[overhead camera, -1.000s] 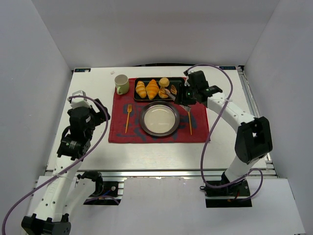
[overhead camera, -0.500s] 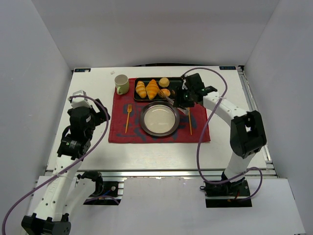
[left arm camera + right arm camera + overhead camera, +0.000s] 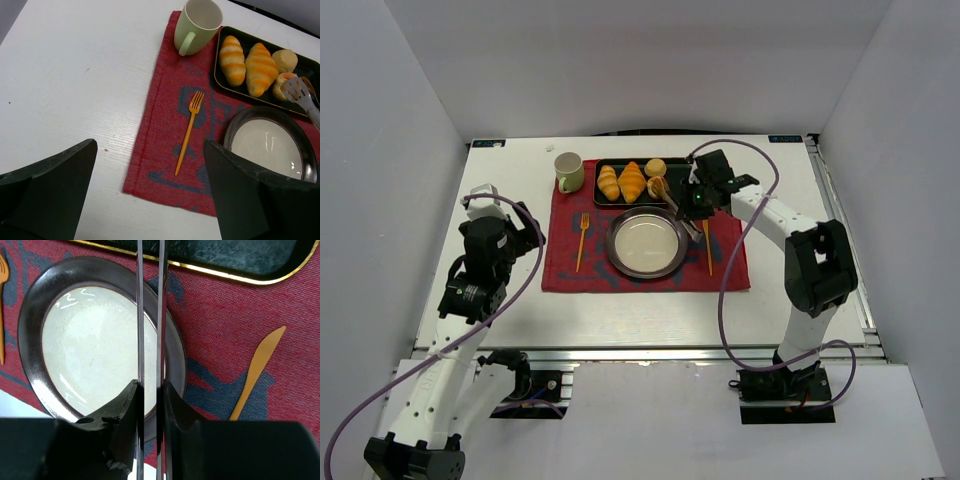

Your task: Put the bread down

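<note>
At the far right side of the red placemat, the right gripper is clamped tight on a pair of metal tongs. Its two black fingers press the thin arms so close that they run nearly parallel. From the gripper the tongs reach out over the right rim of the dark plate and on to the black, gold-edged tray just behind it. Their slotted head lies against the bread, the small golden-orange bun near the middle of the tray, on its near side. From where I stand I cannot tell whether the bun is actually pinched between the tong tips or only touched by them. A paler bun sits just behind it, and two striped croissants lie side by side to its left. The plate holds nothing and rests in the middle of the placemat, with an orange fork to its left and an orange knife to its right. A pale green mug stands at the placemat's far left corner, beside the tray. Well away on the left, the left gripper hangs above the white table with its jaws spread wide, holding nothing.
</note>
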Controlling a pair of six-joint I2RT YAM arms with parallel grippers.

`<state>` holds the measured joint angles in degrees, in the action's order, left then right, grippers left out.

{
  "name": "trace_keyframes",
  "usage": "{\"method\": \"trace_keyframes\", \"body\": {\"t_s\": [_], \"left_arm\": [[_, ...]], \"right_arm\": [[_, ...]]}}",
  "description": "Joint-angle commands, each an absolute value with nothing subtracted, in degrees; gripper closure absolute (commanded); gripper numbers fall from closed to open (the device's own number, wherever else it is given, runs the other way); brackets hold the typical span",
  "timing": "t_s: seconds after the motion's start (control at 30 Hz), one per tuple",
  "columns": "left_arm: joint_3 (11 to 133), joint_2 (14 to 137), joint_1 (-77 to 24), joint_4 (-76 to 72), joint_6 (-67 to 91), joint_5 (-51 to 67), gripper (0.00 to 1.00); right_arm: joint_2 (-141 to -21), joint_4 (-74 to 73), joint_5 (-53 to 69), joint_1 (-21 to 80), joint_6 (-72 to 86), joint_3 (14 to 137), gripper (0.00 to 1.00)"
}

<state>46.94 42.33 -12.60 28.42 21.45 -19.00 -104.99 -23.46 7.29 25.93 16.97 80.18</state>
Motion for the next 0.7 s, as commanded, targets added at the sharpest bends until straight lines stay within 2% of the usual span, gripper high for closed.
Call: {"method": "trace_keyframes", "body": {"t_s": [0.0, 0.3, 0.5, 0.67], "left_arm": [[47.8, 42.0, -12.8, 29.1, 21.0, -19.4, 0.02], [47.8, 41.5, -12.8, 29.3, 21.7, -18.8, 0.02], [47.7, 41.2, -12.8, 29.3, 22.1, -18.4, 0.02], [48.0, 41.2, -12.8, 29.4, 22.1, -18.0, 0.02]], "right_arm": [[-101.1, -22.4, 6.2, 25.7, 16.7, 83.8, 0.86], [-91.6, -26.3, 8.2, 25.8, 17.0, 85.7, 0.84], [-82.0, -26.7, 14.4, 27.2, 17.1, 72.4, 0.82], [-75.9, -27.2, 12.8, 30.5, 16.5, 62.3, 0.82]]}}
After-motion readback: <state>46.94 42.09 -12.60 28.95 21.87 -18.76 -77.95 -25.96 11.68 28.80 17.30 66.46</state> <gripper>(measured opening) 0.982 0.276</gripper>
